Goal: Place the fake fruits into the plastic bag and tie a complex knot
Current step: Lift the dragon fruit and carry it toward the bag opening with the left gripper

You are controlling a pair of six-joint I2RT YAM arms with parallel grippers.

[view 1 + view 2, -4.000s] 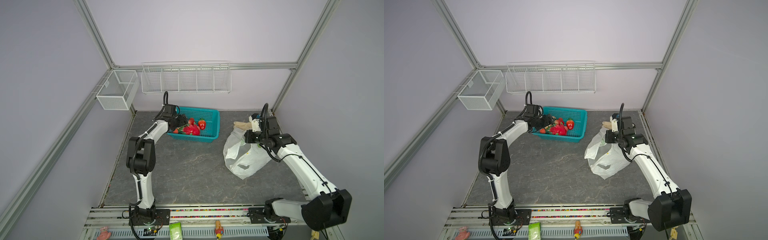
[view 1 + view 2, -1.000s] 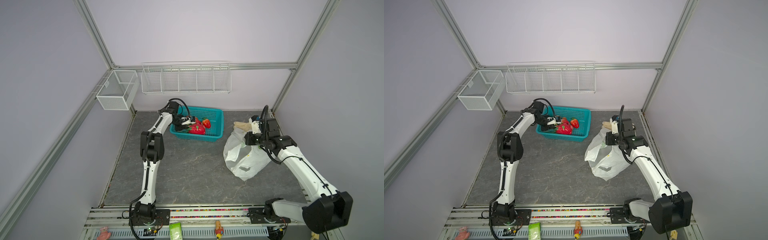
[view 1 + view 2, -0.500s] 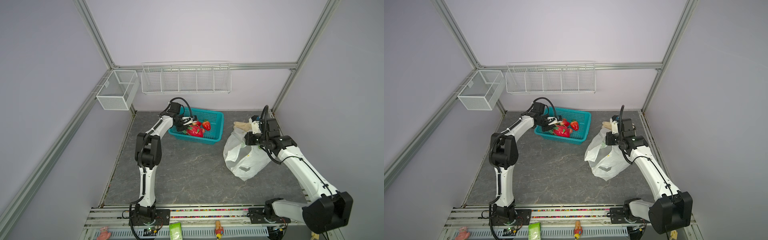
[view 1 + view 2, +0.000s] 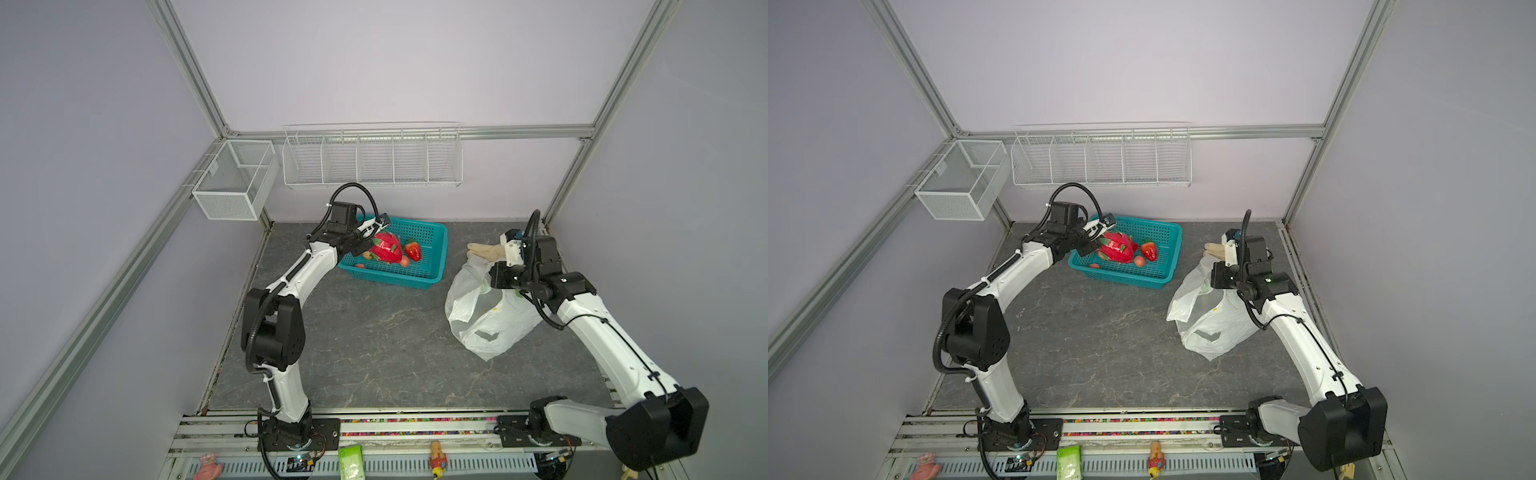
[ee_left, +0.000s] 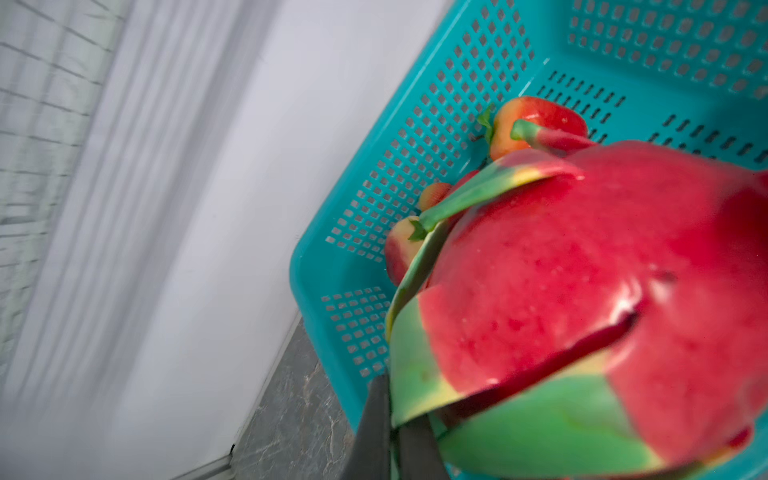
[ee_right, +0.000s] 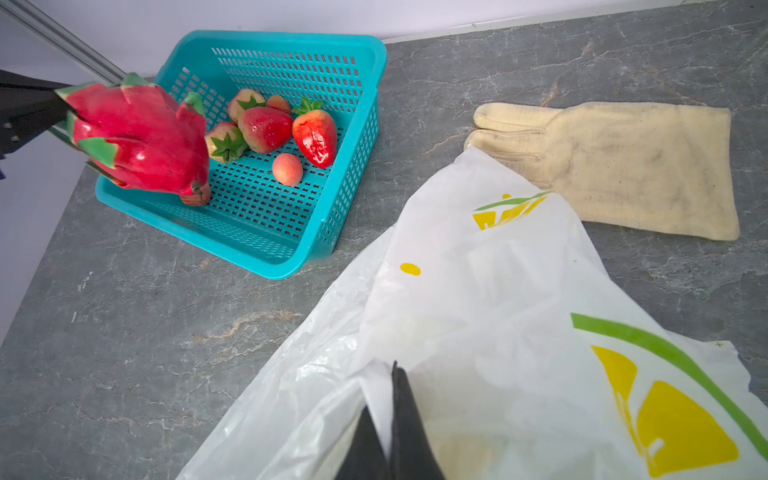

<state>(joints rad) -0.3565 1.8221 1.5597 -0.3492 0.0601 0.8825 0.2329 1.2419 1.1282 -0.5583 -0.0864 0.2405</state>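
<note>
Red dragon fruit (image 4: pixel 387 248) pinched by left end effector (image 5: pixel 390 411), right end effector (image 6: pixel 386 399) clamping plastic bag (image 6: pixel 498 291)

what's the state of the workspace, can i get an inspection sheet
surface: grey marbled table
job's things: dragon fruit held above teal basket; strawberries inside it; plastic bag slumped on table
clutter: beige glove behind bag
grippers: left tool shut on dragon fruit's green scale; right tool shut on plastic bag's edge
cables: black cables loop off both wrists, snagging nothing
surroundings: wire racks on back wall, nothing seen inside
</note>
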